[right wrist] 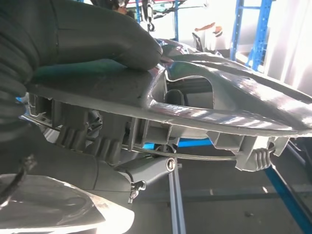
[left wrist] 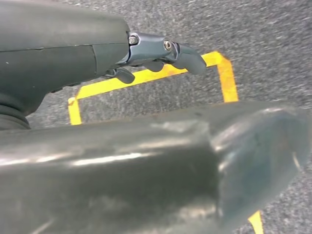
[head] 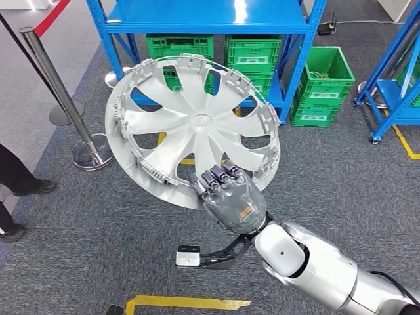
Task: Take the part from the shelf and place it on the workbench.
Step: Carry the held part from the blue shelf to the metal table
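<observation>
From the head view, you are seeing the right hand [head: 233, 200] grasping one round silver plastic wheel cover [head: 192, 128] by its near rim, spoked face tilting up, above grey carpet [head: 99, 249] before a blue metal shelf [head: 208, 20] holding green ribbed crates [head: 252, 56]. At the left wrist, the left hand [left wrist: 162, 53] is hanging over carpet; it is holding nothing. At the right wrist, the thumb [right wrist: 110, 39] is pressing the cover's rim.

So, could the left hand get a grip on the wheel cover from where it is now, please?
Probably not: the left hand hangs low over the floor, holding nothing, while the right hand holds the wheel cover out ahead.
</observation>
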Available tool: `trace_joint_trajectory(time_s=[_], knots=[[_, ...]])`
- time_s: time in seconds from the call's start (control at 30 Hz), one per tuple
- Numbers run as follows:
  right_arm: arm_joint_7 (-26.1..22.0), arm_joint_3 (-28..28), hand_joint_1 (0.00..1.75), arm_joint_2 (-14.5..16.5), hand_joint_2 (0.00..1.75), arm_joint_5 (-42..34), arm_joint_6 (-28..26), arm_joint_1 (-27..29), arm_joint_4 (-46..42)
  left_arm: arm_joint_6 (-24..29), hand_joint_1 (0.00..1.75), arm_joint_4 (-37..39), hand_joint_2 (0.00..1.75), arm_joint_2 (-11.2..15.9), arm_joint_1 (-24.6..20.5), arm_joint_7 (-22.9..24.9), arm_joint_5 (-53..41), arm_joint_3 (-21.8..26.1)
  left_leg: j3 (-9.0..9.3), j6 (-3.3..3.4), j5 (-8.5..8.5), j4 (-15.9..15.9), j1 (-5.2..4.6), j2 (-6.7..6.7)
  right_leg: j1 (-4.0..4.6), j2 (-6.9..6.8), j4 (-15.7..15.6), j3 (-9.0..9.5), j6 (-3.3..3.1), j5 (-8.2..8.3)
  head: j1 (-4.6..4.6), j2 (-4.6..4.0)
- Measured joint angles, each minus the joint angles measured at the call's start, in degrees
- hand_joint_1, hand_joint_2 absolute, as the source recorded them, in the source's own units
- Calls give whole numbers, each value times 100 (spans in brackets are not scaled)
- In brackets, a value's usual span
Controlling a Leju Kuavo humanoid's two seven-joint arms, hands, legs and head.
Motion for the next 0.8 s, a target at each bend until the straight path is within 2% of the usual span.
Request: trace_joint_trajectory(time_s=[0.03,0.07,0.1,0.13,0.17,0.23,0.27,0.3,0.33,0.37,0.43,0.47,0.5,0.57,0.6,0.63,0.7,0.73,0.77,0.8], knots=[[-9,-1,175,4,175,-1,1,-4,0,0,0,-1,0,-2,-5,1,12,2,57,50,-56,-140,-18,1,-4,-2,2,-15,35,50,1,0],[-19,-1,175,7,175,0,1,-5,0,-1,0,0,0,-8,-1,3,24,3,21,101,-24,-145,-22,6,-10,-4,-9,-26,70,101,-2,0],[-28,-1,175,10,175,2,1,-10,0,-1,0,0,0,-11,6,4,33,5,-19,144,29,-154,-18,18,-20,4,12,-62,102,90,-3,0],[-33,-1,175,13,175,4,2,-13,1,-2,0,0,0,-14,12,8,41,8,-62,189,88,-158,-11,30,-25,13,114,-126,132,-8,5,0],[-36,-1,175,13,175,4,2,-15,1,-2,0,0,0,-17,16,10,44,11,-117,224,153,-166,0,41,-31,24,331,-226,158,-194,14,0],[-40,-1,175,13,175,3,3,-15,7,-2,0,-1,0,-19,14,14,46,17,-267,260,267,-159,-2,48,-42,36,1056,-486,192,-691,29,0],[-41,1,175,14,175,3,3,-12,12,-2,0,-1,0,-22,15,14,46,20,-347,261,322,-155,-5,47,-45,38,1383,-569,203,-863,28,0],[-42,3,175,15,175,4,3,-8,20,-2,0,0,0,-24,19,15,47,23,-421,258,374,-150,-8,46,-46,38,1547,-560,205,-937,28,0],[-43,5,175,16,175,4,3,-5,29,-2,0,0,0,-27,23,16,49,28,-483,249,420,-145,-9,45,-46,38,1481,-428,201,-909,28,0],[-43,7,175,17,175,4,3,-6,35,-2,0,0,0,-30,26,17,50,33,-527,236,457,-139,-10,44,-46,38,1190,-181,188,-799,28,0],[-43,8,175,25,175,3,1,-20,42,-2,0,0,0,-36,26,17,52,42,-586,194,511,-118,-20,44,-39,36,362,399,150,-610,28,0],[-43,8,175,32,175,3,0,-28,43,-1,0,0,0,-38,25,18,52,45,-614,165,538,-104,-29,46,-32,38,80,580,127,-571,26,0],[-41,8,175,40,175,3,-1,-33,45,-1,0,0,0,-40,23,19,52,48,-641,133,566,-92,-35,47,-22,41,-62,661,105,-571,24,0],[-39,8,175,48,175,3,-2,-31,51,-1,0,0,0,-45,26,20,52,50,-674,66,621,-93,-32,48,-8,48,-81,649,55,-546,22,0],[-38,8,175,49,175,3,-2,-29,54,-1,0,-1,0,-46,28,20,52,50,-676,81,623,-105,-29,48,-9,47,-88,636,44,-527,21,0],[-38,8,175,51,175,1,-1,-30,55,1,0,-1,0,-47,27,21,52,51,-682,150,634,-115,-32,48,-12,46,-100,626,42,-510,15,0],[-39,8,175,58,175,2,-1,-32,56,2,0,-1,0,-40,24,25,52,54,-703,349,644,-129,-44,49,-12,42,-117,605,41,-480,8,0],[-39,8,175,62,175,3,-1,-32,57,2,0,-1,0,-38,24,26,52,56,-714,418,669,-132,-48,49,-6,41,-116,597,29,-468,5,0],[-40,8,175,63,175,5,-1,-33,57,2,0,-1,0,-36,26,26,52,57,-718,435,684,-138,-47,49,2,40,-114,589,11,-456,9,0],[-40,8,175,64,175,5,-1,-33,57,2,0,-1,0,-35,27,26,52,59,-721,425,709,-145,-43,48,9,39,-111,582,-3,-447,7,0]])
